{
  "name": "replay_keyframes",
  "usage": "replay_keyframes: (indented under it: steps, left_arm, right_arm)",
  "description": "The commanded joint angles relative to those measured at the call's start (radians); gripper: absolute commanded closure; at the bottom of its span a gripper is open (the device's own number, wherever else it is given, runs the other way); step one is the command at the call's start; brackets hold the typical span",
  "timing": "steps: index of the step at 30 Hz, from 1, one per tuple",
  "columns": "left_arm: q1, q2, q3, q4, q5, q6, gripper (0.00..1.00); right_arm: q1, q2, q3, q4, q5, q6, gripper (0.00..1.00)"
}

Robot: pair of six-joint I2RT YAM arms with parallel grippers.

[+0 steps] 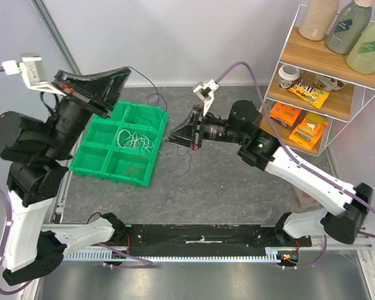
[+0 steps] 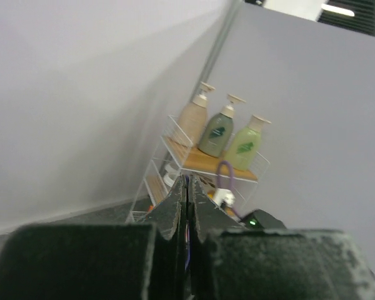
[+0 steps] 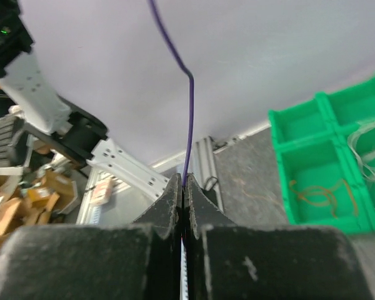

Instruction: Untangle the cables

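Grey mat [image 1: 237, 187] covers the table, with pale walls behind it. At 9 o'clock in the top view the left arm stands raised, its hose cut off by the frame edge. The left claw [image 1: 126, 70] is at 11 o'clock and points right, above the bin's far edge. In its wrist view the fingers [image 2: 175, 209] are pressed together with a sliver of purple cable [image 1: 155, 90] between them. That cable arcs from the claw tip down toward the mat behind the bin [image 1: 95, 156], and its path past there is too thin to follow. The green bin sits left of centre. White cables [image 1: 134, 139] are coiled in a middle compartment and a red-orange cable [image 1: 135, 167] lies in the one nearer the arms. Just beside the bin's right rim, the right claw [image 1: 170, 135] points left. It is clamped tight on the purple cable [image 3: 189, 125], which rises straight out of its fingertips and off the top of the wrist view. A dark cable [image 1: 188, 161] trails from under this claw toward 6 o'clock onto the mat. Mat shows between bin and shelf [image 1: 315, 56], which stands at 2 o'clock. The frame crops its bottles [image 1: 347, 28] at the top.
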Motion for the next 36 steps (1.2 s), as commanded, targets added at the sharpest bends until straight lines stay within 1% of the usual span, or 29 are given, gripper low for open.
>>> replay_keyframes:
  steps: [1,6,11,18,21,23,25,29,32,34,36]
  left_arm:
    - [0.000,-0.064,0.054,-0.025,-0.269,0.134,0.98]
    - [0.000,-0.064,0.133,-0.064,-0.362,0.275,0.98]
    - [0.000,-0.067,0.152,-0.059,-0.408,0.310,0.98]
    - [0.000,-0.054,0.149,-0.060,-0.437,0.352,0.98]
    - [0.000,-0.047,0.121,-0.096,-0.397,0.326,0.98]
    - [0.000,-0.041,0.089,-0.131,-0.350,0.289,0.98]
    - [0.000,-0.032,0.065,-0.168,-0.302,0.245,0.98]
    - [0.000,-0.023,0.026,-0.177,-0.271,0.194,0.98]
    - [0.000,-0.018,0.025,-0.188,-0.262,0.182,0.98]
    - [0.000,-0.026,0.009,-0.195,-0.262,0.171,0.98]
    - [0.000,-0.034,-0.021,-0.203,-0.265,0.149,0.98]
  right_arm:
    - [0.000,-0.158,-0.069,-0.235,0.203,-0.153,1.00]
    - [0.000,-0.276,-0.178,-0.352,0.286,-0.165,1.00]
    - [0.002,-0.366,-0.257,-0.387,0.332,-0.157,1.00]
    - [0.000,-0.393,-0.248,-0.462,0.369,-0.190,1.00]
    - [0.000,-0.392,-0.226,-0.463,0.378,-0.191,1.00]
    - [0.000,-0.370,-0.203,-0.441,0.357,-0.179,1.00]
    - [0.000,-0.329,-0.170,-0.388,0.297,-0.154,1.00]
    - [0.000,-0.216,-0.058,-0.257,0.185,-0.076,1.00]
    - [0.002,-0.165,0.019,-0.242,0.146,-0.071,1.00]
    - [0.002,-0.166,0.015,-0.240,0.156,-0.090,1.00]
    - [0.000,-0.181,-0.036,-0.251,0.175,-0.101,1.00]
